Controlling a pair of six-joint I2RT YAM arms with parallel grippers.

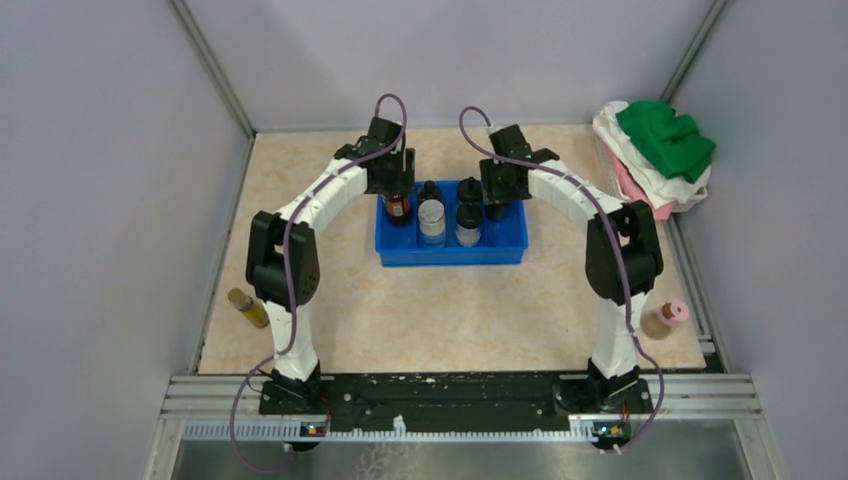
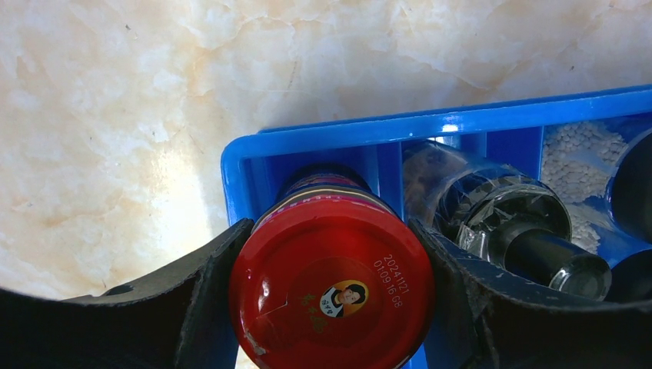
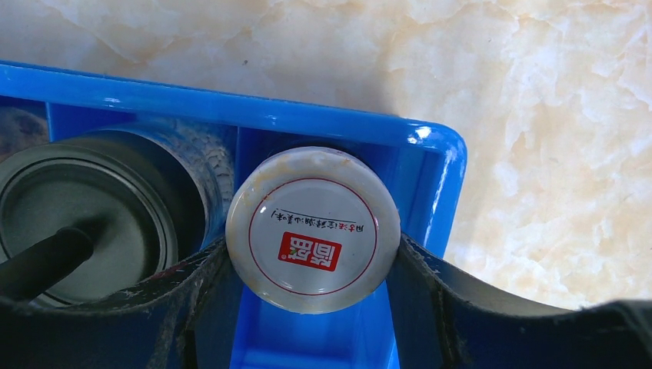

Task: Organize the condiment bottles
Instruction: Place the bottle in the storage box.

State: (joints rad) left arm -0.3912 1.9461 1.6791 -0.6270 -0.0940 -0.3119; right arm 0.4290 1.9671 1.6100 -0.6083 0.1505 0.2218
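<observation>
On the table (image 1: 330, 330), the blue tray (image 1: 450, 256) has four bottles (image 1: 432, 216) in its middle. My left gripper (image 2: 330, 238) is clamped on the red-capped jar (image 2: 332, 296) at its left end, my right gripper (image 3: 313, 246) on the white-capped jar (image 3: 313, 223) at its right end

- Red-capped jar (image 2: 330, 284): upright in the left end compartment of the blue tray (image 1: 450, 255); lid printed with a date and a small portrait.
- Clear bottle (image 1: 431, 215), black cap: upright, next to the red-capped jar.
- Dark-capped bottle (image 1: 468, 220): upright, just right of the clear bottle.
- Two more bottles: upright, in front of these two.
- White-capped jar (image 3: 313, 229): upright, right end compartment; red logo on lid.
- Yellow bottle (image 1: 247, 307): upright on the worktop (image 1: 420, 320), far left, outside the tray.
- Pink-capped bottle (image 1: 667, 318): on the worktop, far right.
</observation>
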